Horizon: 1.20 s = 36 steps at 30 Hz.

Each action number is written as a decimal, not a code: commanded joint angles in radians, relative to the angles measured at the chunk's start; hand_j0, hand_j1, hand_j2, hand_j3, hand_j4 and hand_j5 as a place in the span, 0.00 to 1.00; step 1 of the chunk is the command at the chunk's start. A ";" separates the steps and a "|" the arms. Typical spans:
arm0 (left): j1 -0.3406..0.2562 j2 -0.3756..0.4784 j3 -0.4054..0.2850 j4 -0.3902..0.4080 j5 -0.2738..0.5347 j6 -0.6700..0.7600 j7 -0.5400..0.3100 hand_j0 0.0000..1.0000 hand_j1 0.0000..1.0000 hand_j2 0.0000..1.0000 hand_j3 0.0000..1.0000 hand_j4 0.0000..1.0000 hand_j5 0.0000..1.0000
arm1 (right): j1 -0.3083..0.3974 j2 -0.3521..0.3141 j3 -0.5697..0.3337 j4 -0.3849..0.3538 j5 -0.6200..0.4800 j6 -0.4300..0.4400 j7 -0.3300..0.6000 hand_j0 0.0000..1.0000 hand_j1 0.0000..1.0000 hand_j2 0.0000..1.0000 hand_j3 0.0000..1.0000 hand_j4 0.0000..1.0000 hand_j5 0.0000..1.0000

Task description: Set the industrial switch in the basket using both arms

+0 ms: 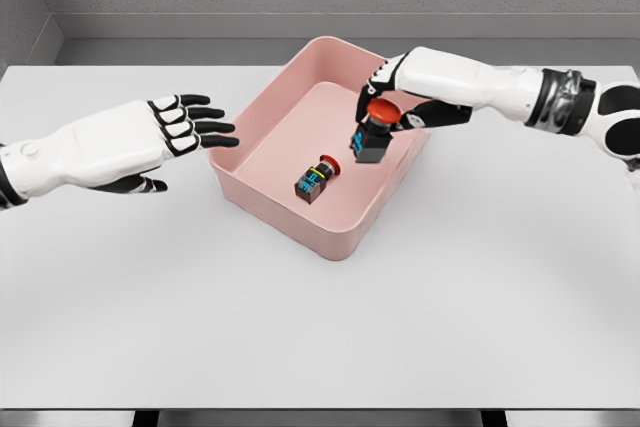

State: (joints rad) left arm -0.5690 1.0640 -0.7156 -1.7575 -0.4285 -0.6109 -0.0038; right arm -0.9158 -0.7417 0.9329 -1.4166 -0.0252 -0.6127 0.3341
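One switch already lies on the basket floor, and my right hand grips a second switch directly above the basket's right side, while my left hand hovers open alongside.

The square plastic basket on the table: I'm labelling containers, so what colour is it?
Pale pink, the square plastic basket shows plainly in the head view.

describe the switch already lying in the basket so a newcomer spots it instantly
Find the pink square plastic basket on the white table. On its floor lies a small dark switch with a red button, tipped over and untouched; its twin is gripped above by the right hand.
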 commanded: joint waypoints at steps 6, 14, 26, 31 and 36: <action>0.001 0.002 0.001 0.001 0.005 0.000 0.001 1.00 1.00 1.00 1.00 1.00 1.00 | -0.031 0.062 0.024 0.087 -0.005 0.002 0.000 0.46 0.46 0.46 0.46 0.46 0.46; 0.008 0.001 0.001 0.001 0.004 0.000 0.001 1.00 1.00 1.00 1.00 1.00 1.00 | -0.051 0.104 0.030 0.154 -0.001 0.002 0.002 0.46 0.46 0.46 0.46 0.46 0.46; 0.009 0.002 0.001 0.001 0.002 0.000 0.001 1.00 1.00 1.00 1.00 1.00 1.00 | -0.089 0.168 0.050 0.254 0.001 0.002 -0.010 1.00 1.00 1.00 1.00 1.00 1.00; 0.009 0.004 0.001 0.001 0.002 0.000 0.001 1.00 1.00 1.00 1.00 1.00 1.00 | -0.094 0.174 0.047 0.255 0.001 0.002 -0.009 1.00 1.00 1.00 1.00 1.00 1.00; 0.015 0.001 0.002 0.001 0.002 0.000 0.001 1.00 1.00 1.00 1.00 1.00 1.00 | -0.094 0.116 0.043 0.252 0.002 0.002 -0.001 1.00 1.00 1.00 1.00 1.00 1.00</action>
State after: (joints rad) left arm -0.5538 1.0648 -0.7152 -1.7564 -0.4332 -0.6109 -0.0037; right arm -1.0048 -0.6029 0.9795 -1.1630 -0.0165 -0.6127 0.3316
